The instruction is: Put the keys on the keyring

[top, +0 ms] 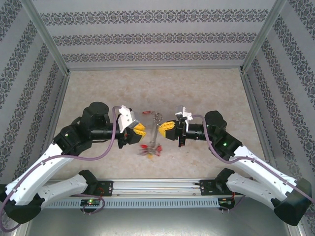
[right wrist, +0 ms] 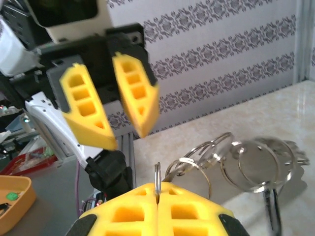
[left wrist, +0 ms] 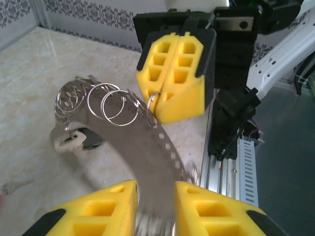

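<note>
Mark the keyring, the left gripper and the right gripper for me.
keyring (left wrist: 147, 142), left wrist view, on its grey metal band.
left gripper (right wrist: 125, 136), right wrist view, midway between its open fingertips.
right gripper (right wrist: 157, 189), right wrist view, seam of its shut fingertips.

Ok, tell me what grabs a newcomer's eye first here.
Two yellow-fingered claws meet nose to nose in the middle of the top view: the right claw is shut on the keyring, and the left claw stands open facing it. On their near side is a blurred cluster of red-tagged keys. In the right wrist view, shiny wire loops fan out.
</note>
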